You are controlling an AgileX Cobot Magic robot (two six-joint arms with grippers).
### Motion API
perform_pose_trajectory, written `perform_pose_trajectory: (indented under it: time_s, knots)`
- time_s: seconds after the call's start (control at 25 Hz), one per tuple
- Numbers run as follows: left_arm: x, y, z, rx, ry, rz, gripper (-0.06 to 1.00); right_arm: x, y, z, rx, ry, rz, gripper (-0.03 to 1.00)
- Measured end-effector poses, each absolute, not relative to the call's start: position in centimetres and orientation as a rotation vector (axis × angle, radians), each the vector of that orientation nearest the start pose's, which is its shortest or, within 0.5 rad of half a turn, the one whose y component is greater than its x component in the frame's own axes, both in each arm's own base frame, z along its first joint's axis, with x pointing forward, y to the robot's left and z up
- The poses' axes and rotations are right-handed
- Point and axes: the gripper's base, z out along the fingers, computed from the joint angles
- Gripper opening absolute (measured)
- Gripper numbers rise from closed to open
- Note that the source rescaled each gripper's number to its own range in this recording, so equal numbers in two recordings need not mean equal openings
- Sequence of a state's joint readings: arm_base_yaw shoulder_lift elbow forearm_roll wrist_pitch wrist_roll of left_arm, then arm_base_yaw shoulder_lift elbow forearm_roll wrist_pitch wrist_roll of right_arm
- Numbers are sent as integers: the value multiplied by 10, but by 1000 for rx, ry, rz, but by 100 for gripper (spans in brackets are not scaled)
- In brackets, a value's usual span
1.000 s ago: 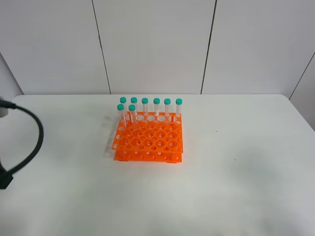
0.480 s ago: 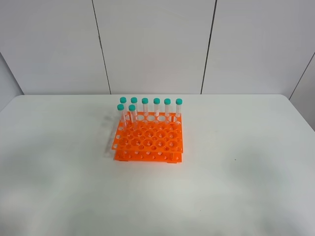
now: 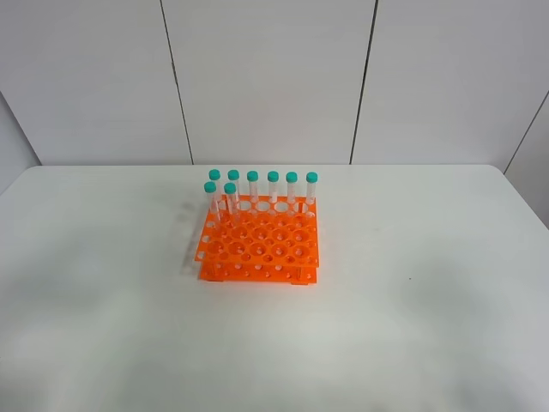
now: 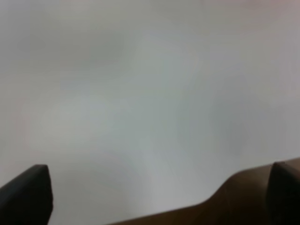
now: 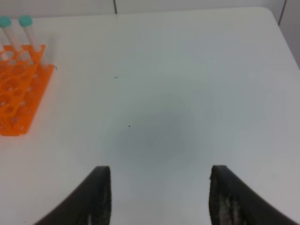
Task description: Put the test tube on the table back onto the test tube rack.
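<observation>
Exterior high view: the orange test tube rack [image 3: 259,249] stands on the white bench [image 3: 429,300]. It holds eight teal-capped test tubes [image 3: 273,190], all upright: six in its rearmost row and two in the row just in front, at the rack's left end. No tube lies on the bench anywhere around the rack, so the task's tube is judged to be one of the eight already seated; which one cannot be told. Neither arm enters this view. The main risk from here is a needless return over the rack: the tubes rise well above the top tier, and a low sweep could tip one or shove the light rack. Left wrist view: the left tool [image 4: 157,192] shows only its two dark fingertips [image 4: 26,192], set far apart with nothing between them. It faces a blurred pale surface with a brown surface [image 4: 234,201] beside one tip. The rack is not visible here, so this arm's place relative to it cannot be told. Right wrist view: the right tool [image 5: 159,197] hovers above bare bench well to the right of the rack, pointing across the bench top. Its jaws stand apart and empty. Only the rack's right edge and two capped tubes appear at the margin, well clear of the fingers.
</observation>
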State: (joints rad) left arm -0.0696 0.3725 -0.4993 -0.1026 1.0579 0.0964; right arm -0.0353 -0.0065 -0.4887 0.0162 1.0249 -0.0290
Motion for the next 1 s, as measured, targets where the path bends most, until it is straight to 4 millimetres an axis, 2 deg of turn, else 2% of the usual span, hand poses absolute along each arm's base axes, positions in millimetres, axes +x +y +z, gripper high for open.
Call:
perform_pose_trajectory:
  time_s: [0.64, 1.0]
  knots:
    - [-4, -8, 278, 174, 2043, -105, 100, -3, 1, 277, 6, 2013, -22, 47]
    - [-6, -8, 277, 173, 2033, -105, 100, -3, 1, 277, 6, 2013, -22, 47]
